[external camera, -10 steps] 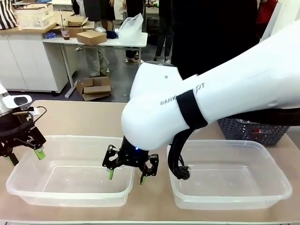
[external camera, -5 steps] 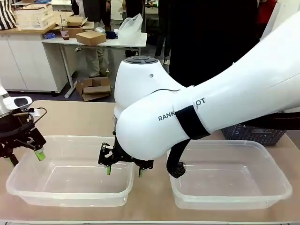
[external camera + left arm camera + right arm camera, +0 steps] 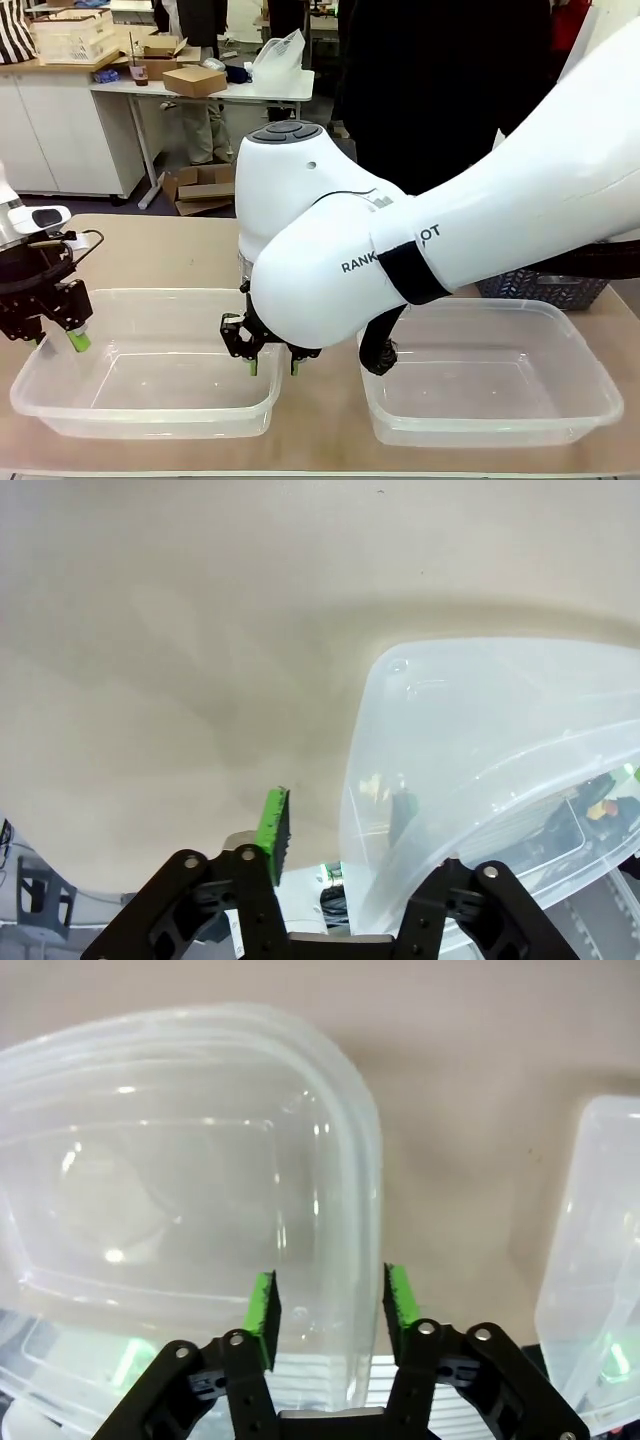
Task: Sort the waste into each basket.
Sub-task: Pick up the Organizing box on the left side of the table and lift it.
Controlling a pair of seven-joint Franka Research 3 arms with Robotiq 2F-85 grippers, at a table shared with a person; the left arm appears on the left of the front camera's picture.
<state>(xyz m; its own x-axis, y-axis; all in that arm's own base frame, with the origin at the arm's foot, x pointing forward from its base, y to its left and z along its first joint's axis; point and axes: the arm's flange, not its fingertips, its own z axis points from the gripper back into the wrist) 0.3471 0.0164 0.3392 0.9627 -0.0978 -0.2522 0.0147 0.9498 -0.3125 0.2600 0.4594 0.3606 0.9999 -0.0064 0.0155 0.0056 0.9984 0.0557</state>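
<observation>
Left tub (image 3: 150, 293) and right tub (image 3: 480, 303), clear plastic, sit side by side along the desk's (image 3: 180, 250) near edge. Right gripper (image 3: 272, 366) straddles left tub's right rim, green pads parted, not clamped. Left gripper (image 3: 56, 338) straddles its left wall; far finger hidden behind plastic, so grip can't be told.

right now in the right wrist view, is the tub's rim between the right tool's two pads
Yes, the clear tub's rim runs down into the gap between the right tool's green pads.
</observation>
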